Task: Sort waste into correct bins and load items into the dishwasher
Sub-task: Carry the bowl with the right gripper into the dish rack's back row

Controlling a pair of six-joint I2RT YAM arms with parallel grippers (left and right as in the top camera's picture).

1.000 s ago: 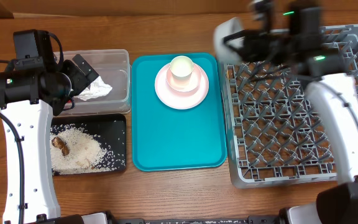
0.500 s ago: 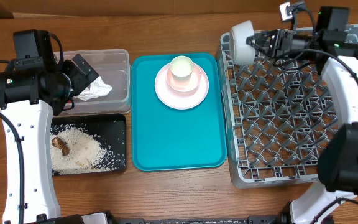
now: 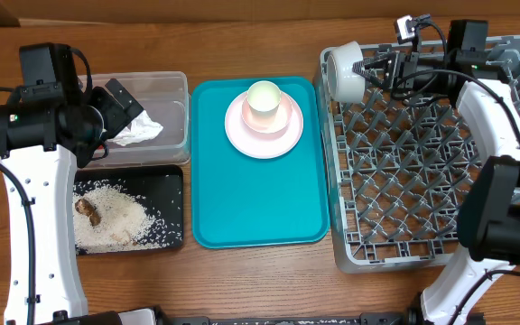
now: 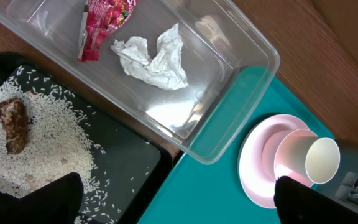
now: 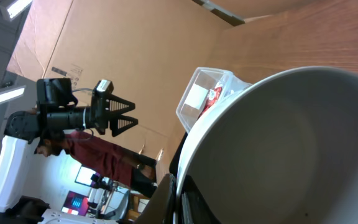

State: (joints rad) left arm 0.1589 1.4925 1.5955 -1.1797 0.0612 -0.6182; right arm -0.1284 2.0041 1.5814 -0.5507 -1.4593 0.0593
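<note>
Dishwasher rack (image 3: 422, 181), the big grey lattice one, fills the right side of the wooden worktop (image 3: 260, 280), and I can see no dish set down among its pegs, so the loading looks barely begun. Next in size, the teal tray (image 3: 255, 208) sits at centre. To its left, the clear tub (image 3: 177, 86) lies in the upper left and the black tray (image 3: 175, 181) just below it. The sorting looks finished to me: the crumpled napkin (image 4: 154, 56) and the red wrapper (image 4: 104, 25) lie inside the tub, while the loose rice (image 4: 48, 149) and the brown lump (image 4: 14, 124) lie in the black tray. The pink plate (image 3: 242, 135) sits at the top of the teal tray with the pale cup (image 3: 263, 95) standing upright on it. There seems to be a pink bowl (image 4: 281, 158) under the cup, though I can't be sure. All of those are yet to go into the rack. The grey-white bowl (image 3: 343, 70) is at the rack's upper left corner, tipped on its side with its mouth facing right. The right end effector (image 3: 368, 70) is clamped on its rim from the right, and whether the bowl touches the rack I cannot tell. The left end effector (image 3: 123, 101) hangs over the tub with its fingers spread wide and nothing between them.
</note>
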